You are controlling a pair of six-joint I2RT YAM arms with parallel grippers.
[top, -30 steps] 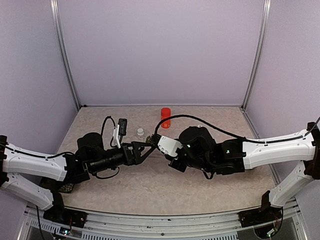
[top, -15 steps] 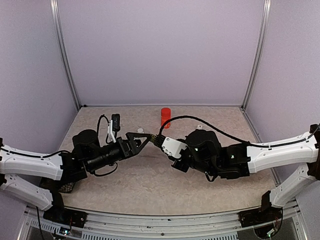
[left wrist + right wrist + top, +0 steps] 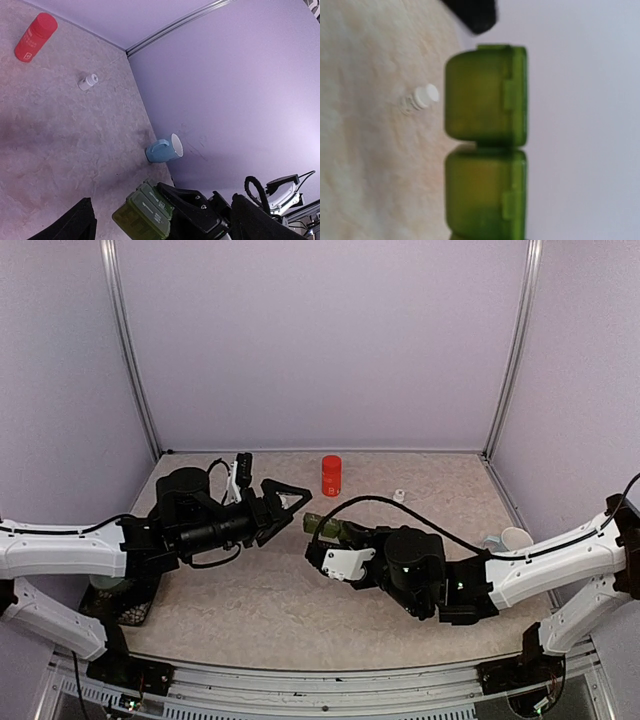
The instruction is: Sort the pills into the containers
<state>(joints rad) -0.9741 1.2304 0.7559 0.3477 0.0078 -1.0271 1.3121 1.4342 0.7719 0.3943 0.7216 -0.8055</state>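
1. Over the middle of the worktop [image 3: 270, 625], the right end effector [image 3: 336, 538] is clamped on one end of the containers [image 3: 320, 526]. It appears to carry the dark green strip off the surface, with the free end pointing toward the other arm.
2. The left end effector [image 3: 290, 498] is spread wide and empty, just beside that free end and not touching it. In its own wrist view its fingers [image 3: 75, 225] frame the strip from either side. My reading is that the strip is held out like this so the second arm can reach a lid or brace it.
3. In the right wrist view, the two compartments that show have their lids down, with the small latch tabs along one long edge. Nothing can go in until a lid is lifted, so sorting proper looks not yet begun.
4. The red bottle [image 3: 331, 475] stands near the back wall, and a small white vial [image 3: 398, 495] sits to its right, both well apart from the strip. No loose pills are visible, so I judge that they are inside one of these.
5. The pale blue mug [image 3: 164, 150] sits by the right-hand wall, out of the way, and seems to play no part here.
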